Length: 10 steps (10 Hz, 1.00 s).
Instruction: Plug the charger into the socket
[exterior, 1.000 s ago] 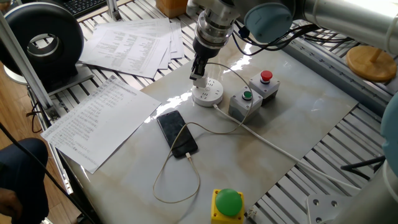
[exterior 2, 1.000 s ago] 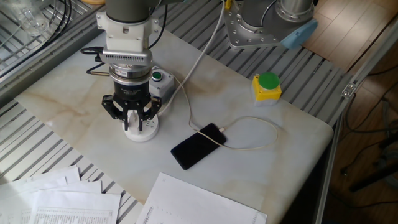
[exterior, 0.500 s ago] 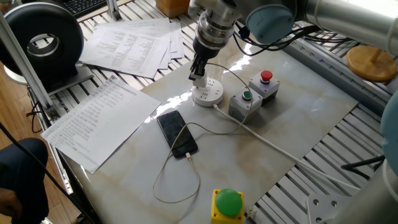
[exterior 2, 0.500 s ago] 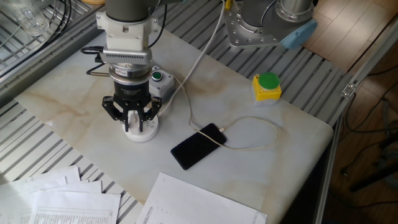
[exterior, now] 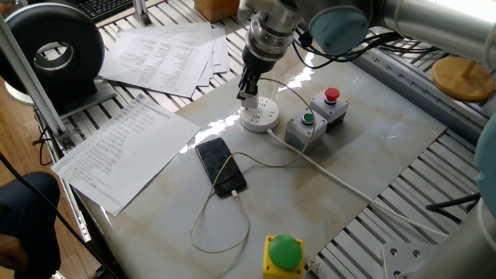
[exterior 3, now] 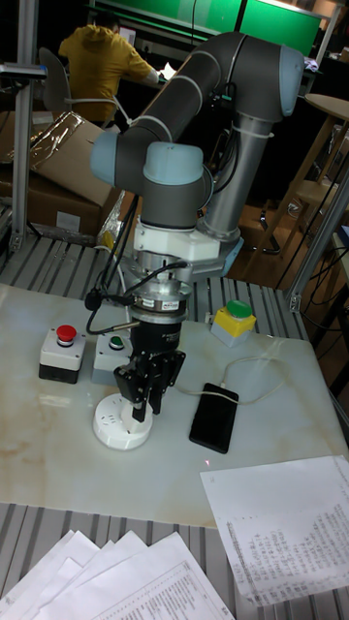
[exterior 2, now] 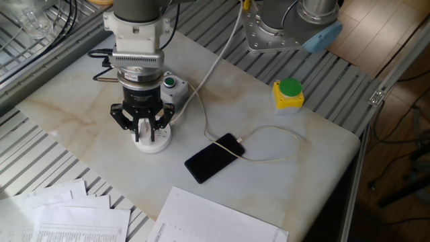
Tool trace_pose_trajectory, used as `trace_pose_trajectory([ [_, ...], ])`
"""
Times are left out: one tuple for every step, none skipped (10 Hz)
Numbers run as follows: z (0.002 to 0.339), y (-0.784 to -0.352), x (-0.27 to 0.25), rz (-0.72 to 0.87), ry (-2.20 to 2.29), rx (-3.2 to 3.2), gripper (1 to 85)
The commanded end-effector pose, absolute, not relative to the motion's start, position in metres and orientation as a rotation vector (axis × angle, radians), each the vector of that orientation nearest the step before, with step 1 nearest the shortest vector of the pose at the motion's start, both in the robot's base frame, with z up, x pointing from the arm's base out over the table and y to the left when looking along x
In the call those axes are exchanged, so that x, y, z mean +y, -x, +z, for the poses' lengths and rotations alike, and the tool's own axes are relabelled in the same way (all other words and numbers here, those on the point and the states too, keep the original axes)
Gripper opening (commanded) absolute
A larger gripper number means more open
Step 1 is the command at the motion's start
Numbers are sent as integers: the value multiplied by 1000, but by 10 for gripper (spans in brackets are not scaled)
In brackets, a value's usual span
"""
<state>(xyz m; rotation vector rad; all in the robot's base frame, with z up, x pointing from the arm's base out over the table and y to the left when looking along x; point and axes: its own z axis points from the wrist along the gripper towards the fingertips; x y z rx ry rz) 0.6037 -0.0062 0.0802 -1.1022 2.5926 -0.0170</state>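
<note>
The round white socket (exterior: 261, 117) lies on the marble table (exterior: 372, 147), partly hidden under the gripper in the other fixed view (exterior 2: 154, 143) and the tall fixed view (exterior 3: 120, 429). My gripper (exterior: 247, 94) (exterior 2: 142, 129) (exterior 3: 143, 405) points down at a slight tilt over the socket's near rim. It is shut on the small white charger (exterior: 246, 98) (exterior 2: 143, 126), which sits at or just above the socket's top; contact cannot be told. The charger's thin white cable (exterior: 283, 160) runs to the black smartphone (exterior: 220, 167) (exterior 2: 213, 159) (exterior 3: 213, 417).
Two grey button boxes, green (exterior: 305, 129) and red (exterior: 329, 105), stand right behind the socket. A yellow box with a green dome (exterior: 284, 254) (exterior 2: 289, 93) sits at the table edge. Paper sheets (exterior: 124, 147) (exterior 3: 281, 523) lie beside the phone. The socket's thick cord (exterior: 341, 182) crosses the table.
Almost nothing: the wrist has edged a few pixels in one fixed view. The gripper stays over the socket, still holding the charger.
</note>
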Motion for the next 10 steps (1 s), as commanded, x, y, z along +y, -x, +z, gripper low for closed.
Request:
trace_pose_trajectory([
  [80,-603,-9,1,1111,2574,10],
  [77,-602,-5,40,1098,2561,10],
  [76,-602,-5,46,1101,2553,10],
  [78,-602,-7,46,1108,2551,10],
  [80,-603,-7,50,1112,2547,10],
  [80,-602,-8,52,1113,2546,10],
  [81,-602,-9,50,1121,2543,10],
  [81,-602,-10,49,1127,2540,10],
  [81,-602,-11,49,1131,2536,10],
  [81,-602,-11,49,1143,2524,10],
])
